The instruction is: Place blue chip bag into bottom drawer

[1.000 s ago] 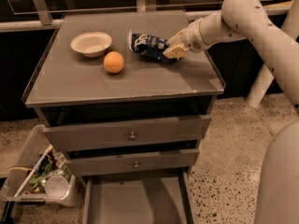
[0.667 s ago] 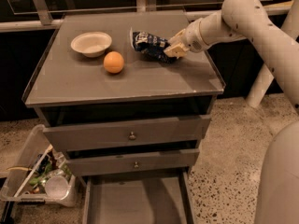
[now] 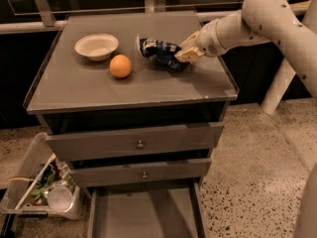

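Where the blue chip bag (image 3: 158,52) lies, the claw (image 3: 182,57) touches it.

The gripper (image 3: 184,53) sits on the cabinet top (image 3: 148,86) at the right end of the bag (image 3: 157,51), touching it, with the arm (image 3: 257,19) reaching in from the right. The bag lies at the back right. An orange (image 3: 120,66) rests just left of it, and a bowl (image 3: 96,46) stands behind the orange. The two upper drawers (image 3: 133,143) are closed. The bottom drawer (image 3: 143,214) is pulled out. A bin (image 3: 42,195) of litter stands on the floor at left.
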`<move>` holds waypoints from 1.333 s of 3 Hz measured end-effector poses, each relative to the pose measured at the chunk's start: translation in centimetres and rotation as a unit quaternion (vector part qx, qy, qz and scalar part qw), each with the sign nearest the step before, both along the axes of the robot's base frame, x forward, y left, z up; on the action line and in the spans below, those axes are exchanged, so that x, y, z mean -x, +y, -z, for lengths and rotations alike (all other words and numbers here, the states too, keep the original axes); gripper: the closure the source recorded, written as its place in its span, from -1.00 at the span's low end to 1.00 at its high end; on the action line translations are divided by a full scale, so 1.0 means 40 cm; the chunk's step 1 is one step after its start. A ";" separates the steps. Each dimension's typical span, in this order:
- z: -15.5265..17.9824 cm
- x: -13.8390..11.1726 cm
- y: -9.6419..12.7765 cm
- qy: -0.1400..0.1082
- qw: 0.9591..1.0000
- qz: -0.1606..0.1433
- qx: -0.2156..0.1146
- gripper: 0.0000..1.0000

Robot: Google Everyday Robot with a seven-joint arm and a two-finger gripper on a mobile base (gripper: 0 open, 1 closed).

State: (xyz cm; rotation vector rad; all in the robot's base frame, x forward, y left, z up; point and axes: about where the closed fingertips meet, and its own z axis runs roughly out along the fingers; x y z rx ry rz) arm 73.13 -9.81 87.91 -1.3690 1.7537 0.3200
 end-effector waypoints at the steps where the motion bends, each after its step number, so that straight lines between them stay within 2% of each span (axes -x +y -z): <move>1: -0.038 0.069 0.009 -0.011 1.000 -0.014 0.004 1.00; 2: -0.078 0.135 0.007 -0.026 0.999 -0.022 0.005 1.00; 4: -0.136 0.267 -0.066 -0.065 0.998 -0.005 0.005 1.00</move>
